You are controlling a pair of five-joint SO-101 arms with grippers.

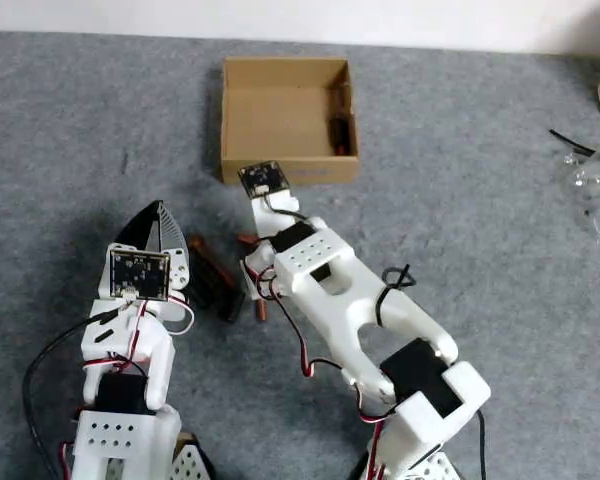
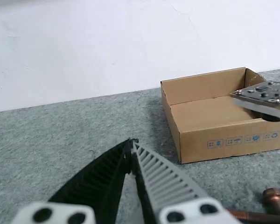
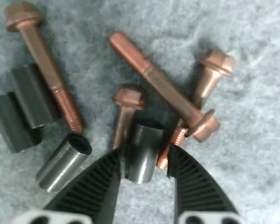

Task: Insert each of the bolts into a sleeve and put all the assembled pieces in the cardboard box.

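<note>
Several copper bolts (image 3: 161,88) and dark sleeves (image 3: 65,161) lie in a loose heap on the grey carpet, which the high view shows between the two arms (image 1: 220,280). In the right wrist view, my right gripper (image 3: 148,155) is part open around one dark sleeve (image 3: 143,161), with a bolt's threaded tip wedged against one finger. My left gripper (image 1: 160,205) stands left of the heap, shut and empty, with its tips meeting (image 2: 131,143). The cardboard box (image 1: 235,120) sits behind the heap and holds one assembled piece (image 1: 342,133) by its right wall.
Two blocky dark sleeves (image 3: 23,107) lie against a long bolt (image 3: 39,60). The right arm's camera board (image 2: 266,93) hangs in front of the box (image 2: 214,116). Clear plastic items and a cable (image 1: 585,175) sit at the far right. Open carpet lies to the left.
</note>
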